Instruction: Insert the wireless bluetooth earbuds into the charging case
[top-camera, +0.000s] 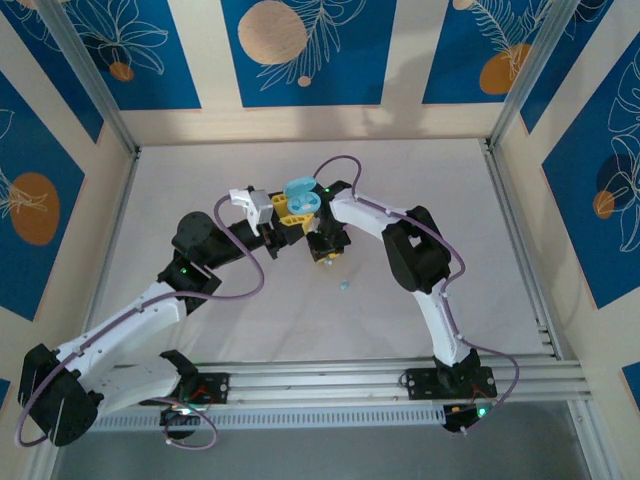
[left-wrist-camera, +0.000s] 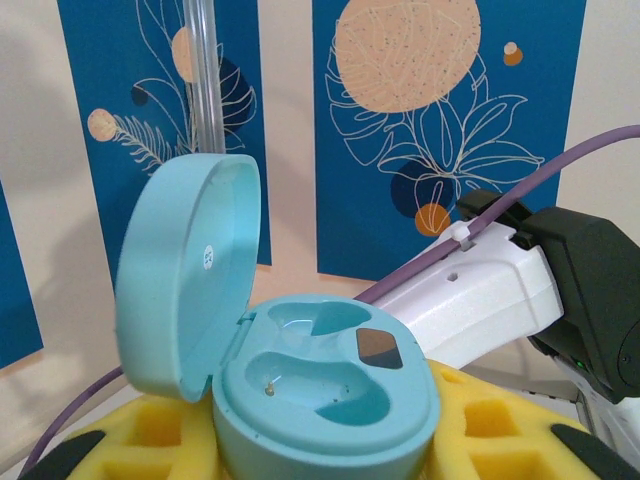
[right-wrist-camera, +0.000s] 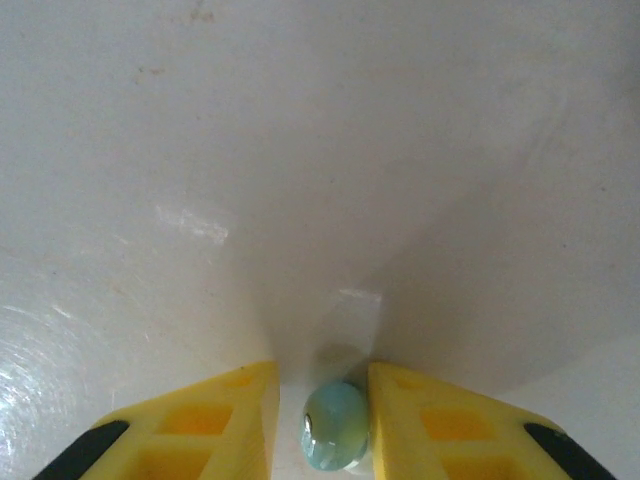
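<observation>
Right fingers (right-wrist-camera: 210, 425) are part open around 1 tiny, light, likely slick earbud (right-wrist-camera: 335, 425), best held across its round body; left fingers (left-wrist-camera: 150, 430) clasp the open charging case (left-wrist-camera: 320, 395).

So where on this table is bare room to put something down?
Bare table: the far strip below the back wall, the side between right arm and rail, the side left of the left arm. Crowded: the middle, with left gripper holding the charging case, right gripper and a loose earbud.

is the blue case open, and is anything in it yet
Open and empty: the case has its lid tipped up, and both wells are bare.
</observation>
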